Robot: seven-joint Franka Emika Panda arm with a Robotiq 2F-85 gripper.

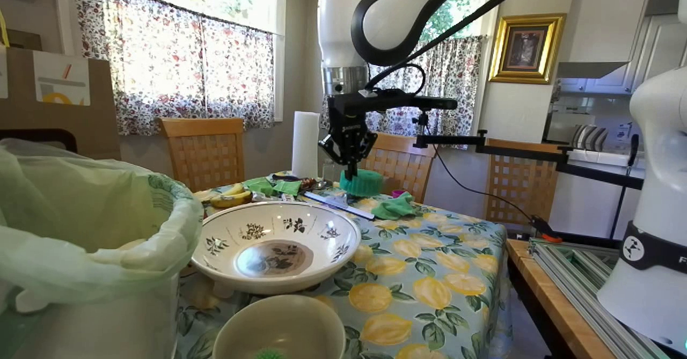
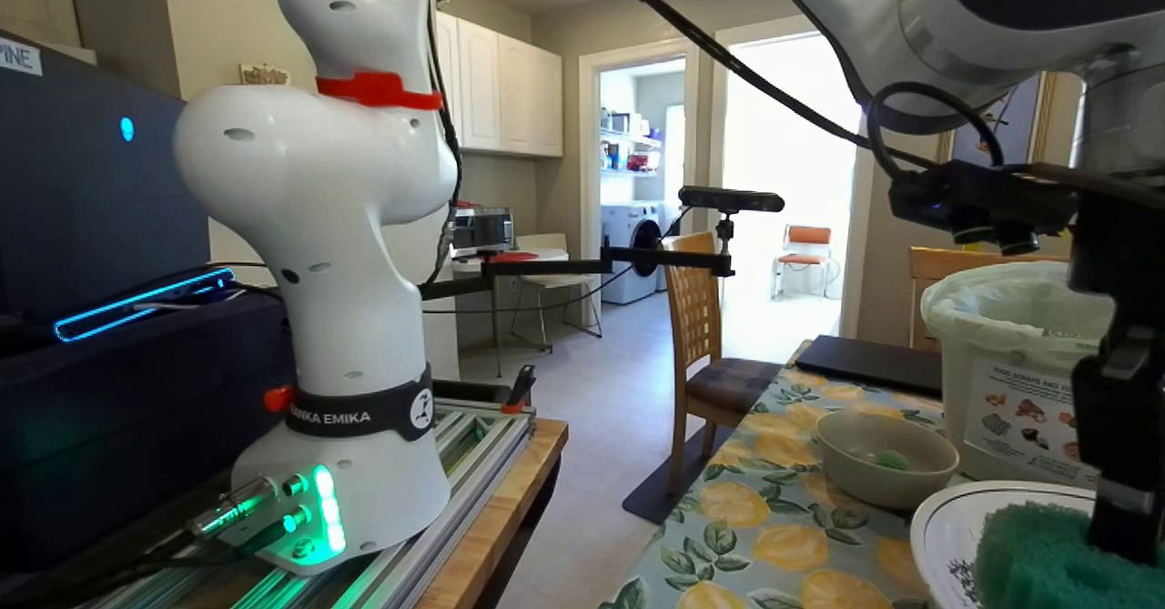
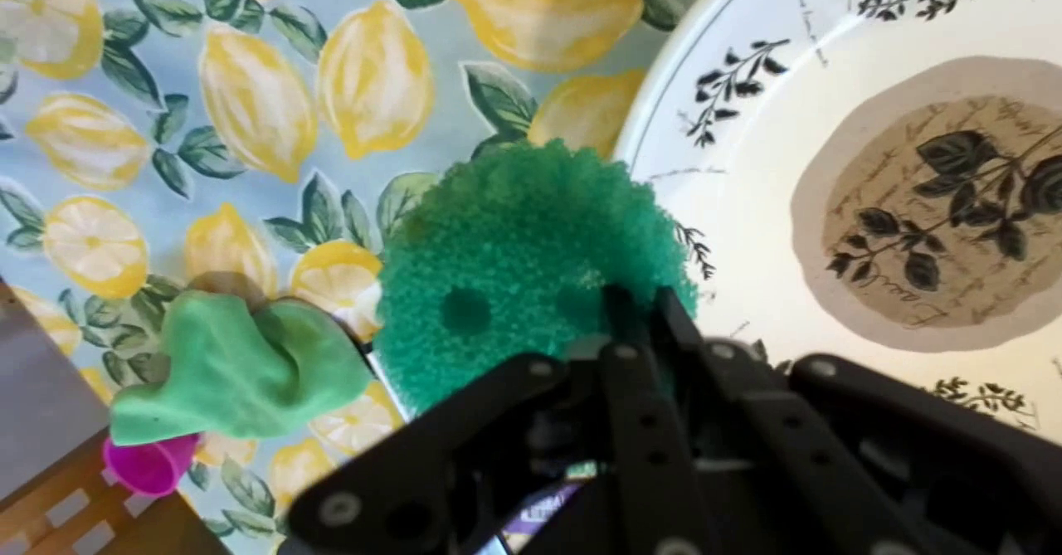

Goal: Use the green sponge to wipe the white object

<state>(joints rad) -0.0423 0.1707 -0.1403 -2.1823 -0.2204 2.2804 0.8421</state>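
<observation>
My gripper [image 3: 643, 294] is shut on the green sponge [image 3: 531, 231], a round, thick, rough-textured pad with two dark holes. The fingertips pinch it near one edge. In both exterior views the green sponge [image 1: 367, 183] hangs from the downward-pointing gripper [image 1: 350, 172], apparently above the table, behind the patterned dish in the first and in front of it in the second. The white object is that dish; a plain cream bowl [image 2: 874, 489] stands on the tablecloth beyond it, away from the gripper. A small bright green piece [image 2: 892, 460] lies inside this bowl [image 1: 290, 321]. The wrist view does not show the bowl.
A wide white dish [image 1: 279, 283] with dark plant patterns sits between sponge and bowl. A tall bin [image 2: 1019, 418] with a pale green liner stands beside both. Bananas [image 1: 232, 197], a crumpled green cloth [image 3: 241, 364], a pink cup [image 3: 149, 464] and a paper roll [image 1: 306, 144] are around.
</observation>
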